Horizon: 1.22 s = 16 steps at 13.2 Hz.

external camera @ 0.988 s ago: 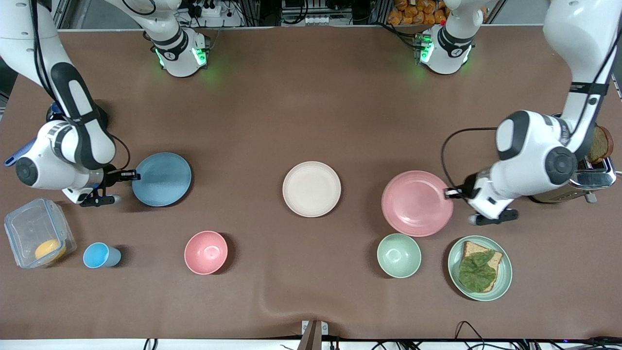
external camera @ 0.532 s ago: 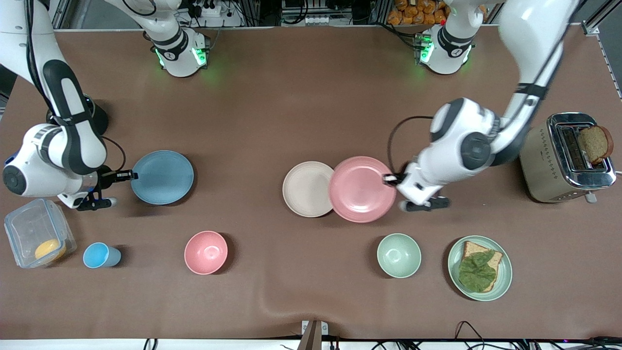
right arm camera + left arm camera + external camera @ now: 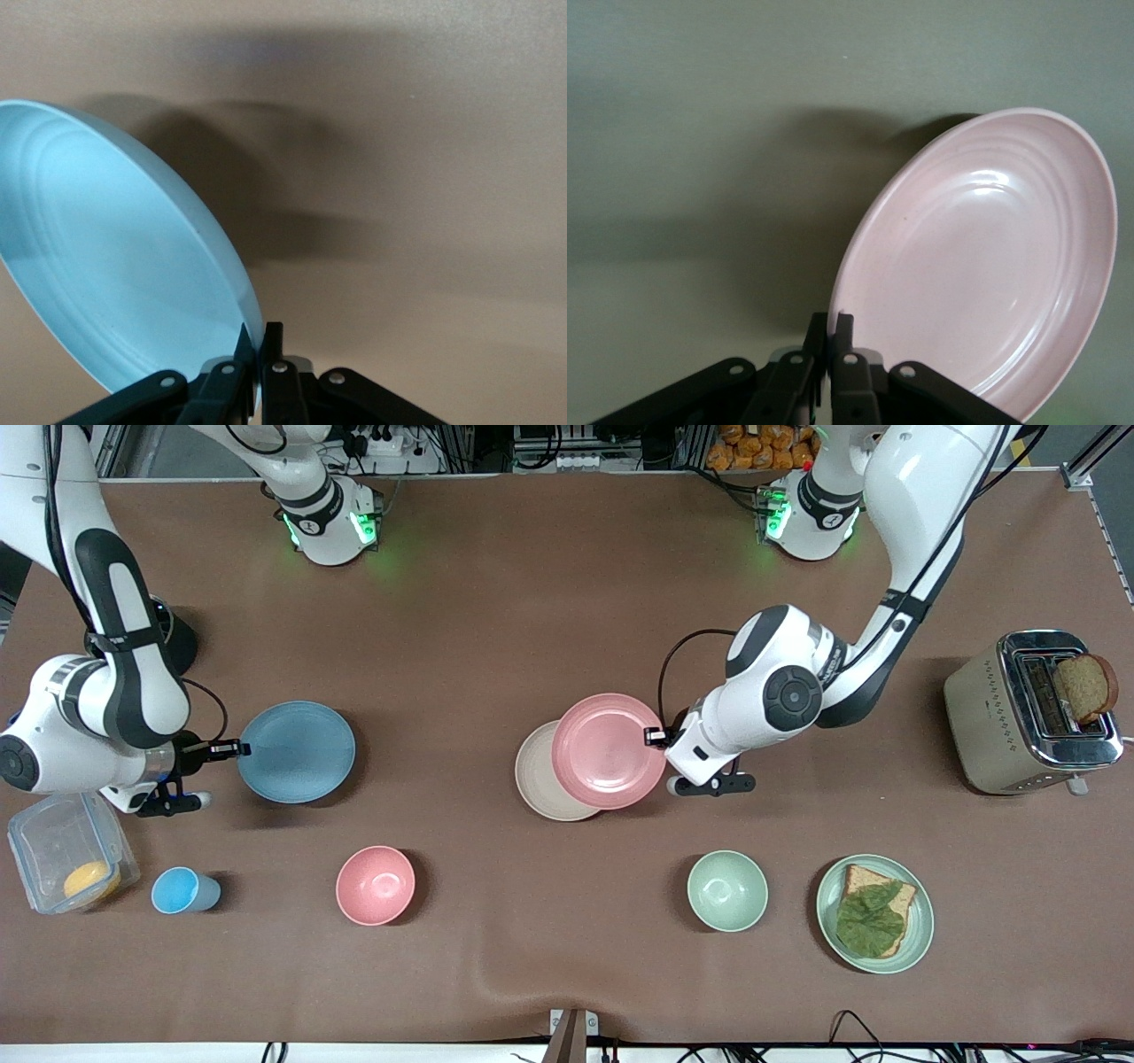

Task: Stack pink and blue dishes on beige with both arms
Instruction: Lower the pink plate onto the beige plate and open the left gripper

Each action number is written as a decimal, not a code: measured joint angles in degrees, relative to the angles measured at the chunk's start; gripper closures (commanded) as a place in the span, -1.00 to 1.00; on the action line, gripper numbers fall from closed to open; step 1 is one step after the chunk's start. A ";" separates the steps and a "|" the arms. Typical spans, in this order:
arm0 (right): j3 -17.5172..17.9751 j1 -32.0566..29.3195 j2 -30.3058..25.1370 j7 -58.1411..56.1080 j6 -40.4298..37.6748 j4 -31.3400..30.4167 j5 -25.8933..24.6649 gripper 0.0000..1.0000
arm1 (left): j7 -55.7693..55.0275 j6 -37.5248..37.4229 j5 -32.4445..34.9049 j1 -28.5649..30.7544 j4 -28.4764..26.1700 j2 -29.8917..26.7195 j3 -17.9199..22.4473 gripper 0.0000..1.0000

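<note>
The left gripper (image 3: 654, 735) pinches the pink plate (image 3: 608, 751) by its rim, fingers pressed together on the edge, and holds it up over the beige plate (image 3: 536, 779). The pink plate overlaps most of the beige one but sits off-centre, toward the left arm's end of the table, so it needs more travel before release. An edge grip suits a flat dish: it leaves the underside free to settle onto the plate below.

The right gripper (image 3: 229, 749) likewise pinches the blue plate (image 3: 297, 751) at its rim. A shadow beneath suggests it is lifted clear of the table (image 3: 549, 602), toward the right arm's end, well apart from the stack. It appears to wait its turn, since blue goes on after pink
</note>
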 measured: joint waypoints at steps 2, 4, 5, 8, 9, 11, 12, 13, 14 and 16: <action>0.00 0.13 0.01 0.09 -0.31 0.56 0.00 1.00 | 0.00 2.02 0.00 -1.04 0.01 1.79 0.00 1.00; 0.01 0.30 0.01 1.08 -1.77 1.75 0.00 1.00 | 0.00 4.02 0.00 -1.65 -0.01 3.29 0.03 1.00; 0.01 0.69 0.01 2.13 -3.17 2.70 0.00 1.00 | 0.00 5.19 0.00 -2.12 -0.12 3.91 0.04 1.00; 0.02 2.46 0.01 5.65 -6.54 5.29 0.00 1.00 | 0.00 8.88 0.00 -3.14 -0.85 5.56 0.15 1.00; 0.02 2.79 0.00 6.22 -6.93 5.73 0.00 1.00 | 0.00 10.20 0.00 -3.39 -1.28 6.04 0.16 1.00; -0.04 2.90 0.01 6.46 -7.03 5.98 0.00 1.00 | 0.00 12.88 0.00 -3.66 -2.68 6.69 0.25 1.00; -0.14 2.90 0.01 6.46 -7.04 6.04 0.00 1.00 | 0.03 14.08 0.00 -3.66 -3.40 6.96 0.32 1.00; -0.18 2.90 0.01 6.46 -7.05 6.15 0.00 1.00 | 0.05 15.00 0.00 -3.67 -3.91 7.23 0.37 1.00; -0.17 2.92 0.01 6.46 -7.06 6.28 0.00 1.00 | 0.09 15.85 0.00 -3.67 -4.17 7.54 0.40 1.00; -0.11 3.20 0.01 7.08 -7.48 6.72 0.00 1.00 | 0.27 16.91 0.02 -3.67 -4.24 8.08 0.44 1.00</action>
